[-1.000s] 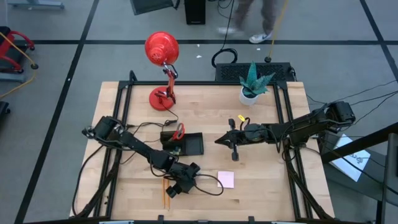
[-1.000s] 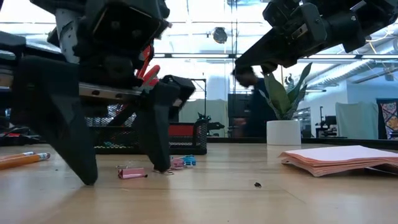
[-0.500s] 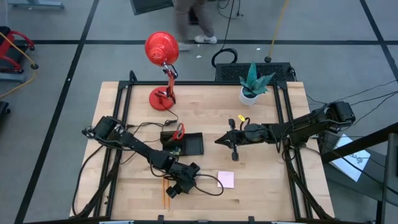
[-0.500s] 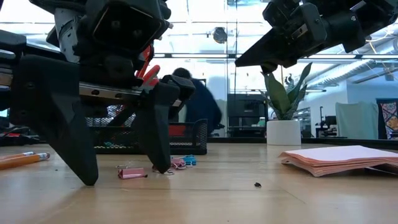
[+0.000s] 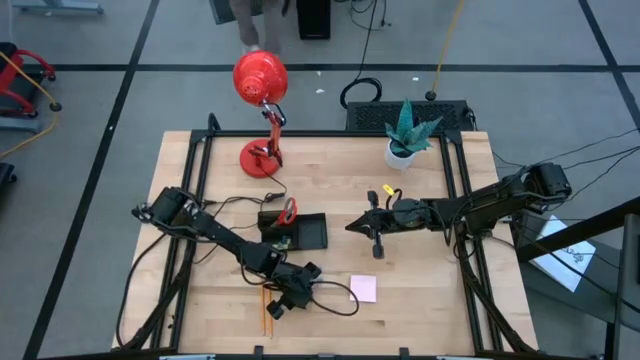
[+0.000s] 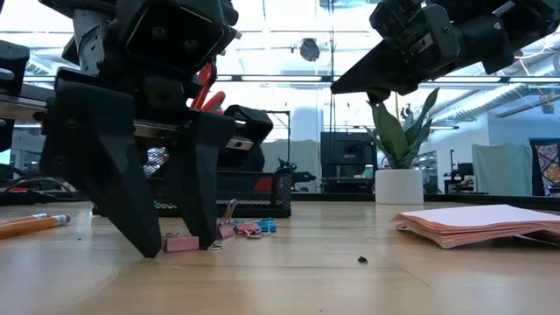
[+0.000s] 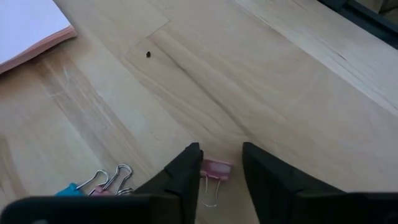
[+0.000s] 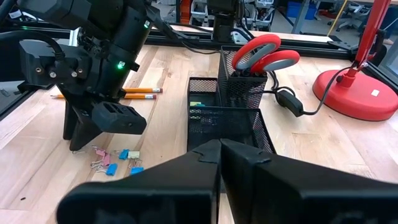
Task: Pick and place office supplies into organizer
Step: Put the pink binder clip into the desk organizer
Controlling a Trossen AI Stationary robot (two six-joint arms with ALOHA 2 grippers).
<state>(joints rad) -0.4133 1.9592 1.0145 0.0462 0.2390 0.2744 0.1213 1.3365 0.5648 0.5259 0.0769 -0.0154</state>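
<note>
Left claw [image 7: 221,163] straddles a pink binder clip [image 7: 214,168] on the counter [image 7: 261,81], fingers narrowed but not yet pinching. Tiny, light and rigid, it likely wants gripping across its body.

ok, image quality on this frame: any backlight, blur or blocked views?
Low view: bright windows behind leave the left tool and right arm as dark silhouettes; the pink clip stays readable. Left wrist view: evenly lit, pink clip sharp, the fingers close up and soft. Right wrist view: its shut tool hides the near table. High view: even light, clips too small to see.
</note>
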